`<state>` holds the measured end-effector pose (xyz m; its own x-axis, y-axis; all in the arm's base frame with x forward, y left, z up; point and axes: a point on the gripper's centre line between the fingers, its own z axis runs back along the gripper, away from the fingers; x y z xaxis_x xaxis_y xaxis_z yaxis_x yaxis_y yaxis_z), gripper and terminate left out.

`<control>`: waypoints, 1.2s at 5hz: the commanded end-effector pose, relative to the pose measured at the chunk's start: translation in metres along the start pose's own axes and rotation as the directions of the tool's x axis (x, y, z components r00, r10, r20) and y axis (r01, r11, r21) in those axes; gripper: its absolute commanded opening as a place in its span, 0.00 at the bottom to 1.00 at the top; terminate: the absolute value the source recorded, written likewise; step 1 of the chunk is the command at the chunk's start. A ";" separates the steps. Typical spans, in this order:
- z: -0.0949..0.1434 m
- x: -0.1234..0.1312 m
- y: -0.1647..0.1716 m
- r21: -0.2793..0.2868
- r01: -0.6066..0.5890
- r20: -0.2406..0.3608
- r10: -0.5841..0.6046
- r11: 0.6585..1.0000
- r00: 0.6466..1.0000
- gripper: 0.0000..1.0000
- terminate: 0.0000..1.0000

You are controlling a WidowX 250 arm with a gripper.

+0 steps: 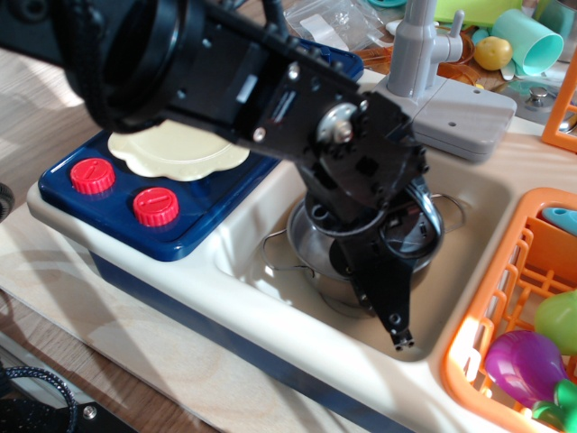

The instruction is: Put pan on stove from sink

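Observation:
The shiny steel pan is in the cream sink, tilted, with its left wire handle low and its right handle higher. My black gripper reaches down into the sink over the pan's near rim. One finger runs down outside the rim and the other is hidden behind it, so the jaws look closed on the rim. The arm hides most of the pan. The dark blue stove with two red knobs is to the left of the sink.
A cream scalloped plate lies on the stove's burner. The grey faucet stands behind the sink. An orange dish rack holding toy vegetables is on the right. Cups and clutter are at the back right.

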<state>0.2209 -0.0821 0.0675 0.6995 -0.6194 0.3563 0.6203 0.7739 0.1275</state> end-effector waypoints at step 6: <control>0.101 0.017 0.064 0.332 0.120 -0.099 -0.092 0.936 0.991 0.00 0.00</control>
<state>0.2407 -0.0161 0.1660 0.6536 -0.7198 0.2338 0.5783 0.6743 0.4593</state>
